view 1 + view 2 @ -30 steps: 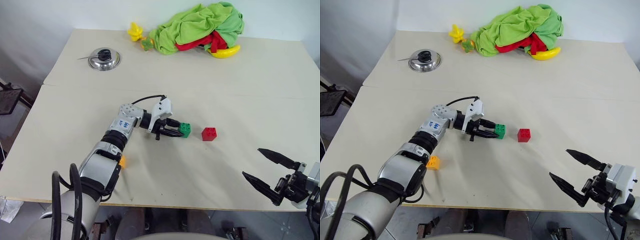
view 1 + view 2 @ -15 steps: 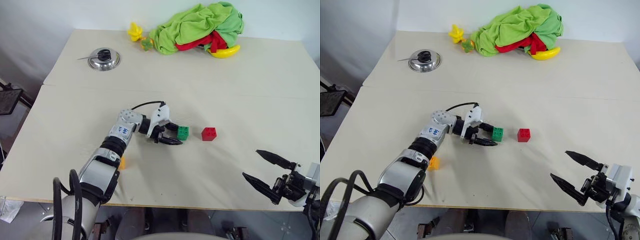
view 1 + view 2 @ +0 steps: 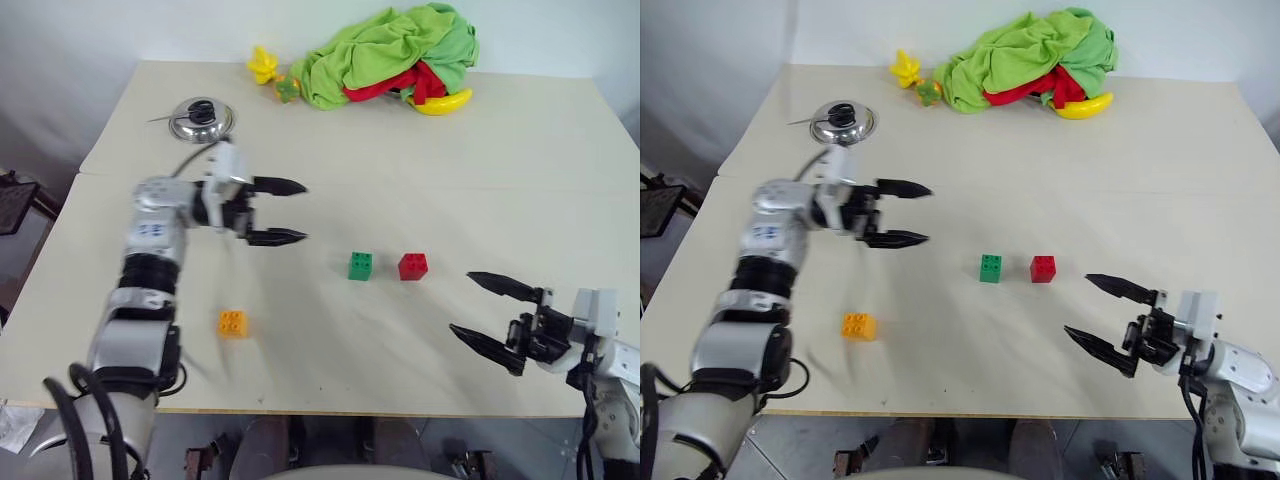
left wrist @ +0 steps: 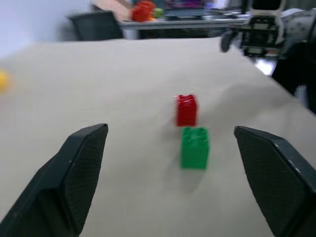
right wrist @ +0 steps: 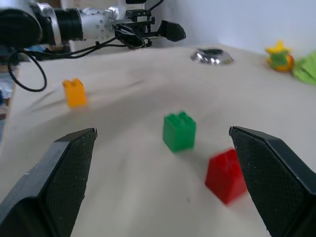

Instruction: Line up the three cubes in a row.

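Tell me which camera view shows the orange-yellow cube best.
The right eye view: the orange-yellow cube sits unobstructed on the table, studs visible, well left of the green cube. The left eye view shows the same. The right wrist view catches it small and blurred in the distance.

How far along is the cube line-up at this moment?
Done: the green cube sits beside the red cube with a small gap, forming a pair in a row. In hand: nothing; the left gripper is open above the table, and the right gripper is open near the front edge. Left: the orange-yellow cube lies apart, nearer the front edge, and must join the row.
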`<state>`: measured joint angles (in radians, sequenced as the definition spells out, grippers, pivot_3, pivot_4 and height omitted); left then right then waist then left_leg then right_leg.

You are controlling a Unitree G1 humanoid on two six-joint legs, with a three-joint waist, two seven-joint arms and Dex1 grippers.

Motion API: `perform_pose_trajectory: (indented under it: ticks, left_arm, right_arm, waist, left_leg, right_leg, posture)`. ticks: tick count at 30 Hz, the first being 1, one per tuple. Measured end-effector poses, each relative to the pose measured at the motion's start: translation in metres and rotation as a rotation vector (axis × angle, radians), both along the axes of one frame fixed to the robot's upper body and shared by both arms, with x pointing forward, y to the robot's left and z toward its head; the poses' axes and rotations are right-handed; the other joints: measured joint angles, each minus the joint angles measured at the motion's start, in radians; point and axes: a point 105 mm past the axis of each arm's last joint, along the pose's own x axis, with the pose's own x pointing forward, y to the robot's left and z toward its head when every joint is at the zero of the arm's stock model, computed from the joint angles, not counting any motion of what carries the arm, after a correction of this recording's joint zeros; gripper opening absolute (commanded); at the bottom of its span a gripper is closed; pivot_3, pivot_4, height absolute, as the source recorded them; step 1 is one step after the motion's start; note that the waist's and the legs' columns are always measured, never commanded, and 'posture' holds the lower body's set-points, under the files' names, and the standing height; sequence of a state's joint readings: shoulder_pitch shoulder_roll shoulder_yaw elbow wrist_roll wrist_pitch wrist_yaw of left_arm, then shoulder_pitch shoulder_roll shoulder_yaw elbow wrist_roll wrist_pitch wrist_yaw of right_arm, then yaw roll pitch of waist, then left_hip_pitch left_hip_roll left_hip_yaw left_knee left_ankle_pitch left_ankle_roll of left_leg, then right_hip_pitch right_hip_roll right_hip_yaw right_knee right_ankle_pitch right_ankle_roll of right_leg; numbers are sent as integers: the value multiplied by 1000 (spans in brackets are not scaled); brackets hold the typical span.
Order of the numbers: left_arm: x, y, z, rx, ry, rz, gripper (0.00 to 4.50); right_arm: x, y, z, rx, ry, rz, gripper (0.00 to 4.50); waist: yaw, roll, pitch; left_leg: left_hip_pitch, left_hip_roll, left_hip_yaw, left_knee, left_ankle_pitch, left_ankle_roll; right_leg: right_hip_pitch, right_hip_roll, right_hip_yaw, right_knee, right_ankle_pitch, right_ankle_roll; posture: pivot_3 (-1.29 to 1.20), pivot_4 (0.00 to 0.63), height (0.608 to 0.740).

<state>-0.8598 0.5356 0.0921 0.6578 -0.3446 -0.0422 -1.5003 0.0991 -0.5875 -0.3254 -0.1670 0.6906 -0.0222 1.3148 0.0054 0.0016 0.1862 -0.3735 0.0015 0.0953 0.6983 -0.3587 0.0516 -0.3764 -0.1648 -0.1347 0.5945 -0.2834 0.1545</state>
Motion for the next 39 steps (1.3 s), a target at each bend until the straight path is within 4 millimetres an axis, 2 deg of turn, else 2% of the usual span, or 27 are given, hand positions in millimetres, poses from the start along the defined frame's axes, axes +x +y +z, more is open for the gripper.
perform_pose_trajectory:
  ticks: [2,4,8,11,17,20,22,27,33,36,39]
  left_arm:
    - [-10,25,-10,-8,30,64,4363]
    - [-22,52,-29,-29,103,166,4363]
    - [-61,110,-60,-44,249,398,4363]
    - [-87,144,-78,-36,309,554,4363]
    - [-142,177,-110,25,377,730,4363]
    - [-146,169,-105,45,326,706,4363]
    - [-143,152,-100,61,280,640,4363]
    - [-126,95,-91,79,183,412,4363]
    - [-108,59,-96,165,101,246,4363]
    - [-107,53,-101,164,125,205,3802]
    - [-111,54,-104,189,149,165,2875]
  right_arm:
    - [2,7,1,1,-1,34,4500]
    - [4,14,3,8,15,73,4500]
    - [8,29,13,16,27,162,4500]
    - [10,38,20,-3,6,224,4500]
    - [9,46,24,-37,-15,299,4500]
    - [8,46,22,-58,-21,309,4500]
    - [8,45,21,-73,-31,308,4500]
    - [-1,36,12,-136,-46,316,4500]
    - [-9,19,-10,-141,19,272,4500]
    - [-12,11,-17,-139,40,238,4500]
    - [-15,-2,-19,-154,52,185,4500]
  waist:
    - [-6,0,0]
    - [-9,1,0]
    - [-15,0,1]
    - [-5,1,1]
    - [-4,2,2]
    - [6,2,2]
    - [9,2,2]
    - [14,3,2]
    - [11,3,1]
    - [3,4,1]
    - [-4,4,1]
  left_leg:
    - [0,0,0,0,0,0]
    - [0,0,0,0,0,0]
    - [0,1,-1,0,0,0]
    - [1,1,-2,0,0,-1]
    - [1,0,-3,-1,-2,-2]
    - [2,0,-2,-1,-3,-3]
    - [2,0,-2,-1,-4,-5]
    - [2,0,-1,-1,-3,-3]
    - [3,0,2,-1,-2,-2]
    - [3,1,2,-1,-2,-2]
    - [3,1,2,-1,-2,-2]
  right_leg:
    - [0,0,0,0,0,0]
    - [0,0,1,0,0,0]
    - [0,0,1,0,0,0]
    - [1,-2,1,0,0,-1]
    - [0,-4,0,0,-1,-2]
    - [0,-5,0,0,-1,-2]
    - [0,-5,1,0,-1,-2]
    - [0,-3,0,0,-1,-2]
    - [0,-1,1,1,-1,-2]
    - [0,-1,1,1,-1,-2]
    - [0,-1,1,0,-1,-2]
  posture:
    - [0,150,740]
    - [0,150,740]
    - [0,150,740]
    - [0,150,740]
    - [0,150,740]
    - [0,150,740]
    - [0,150,740]
    - [0,150,740]
    - [0,150,740]
    - [0,150,740]
    - [0,150,740]
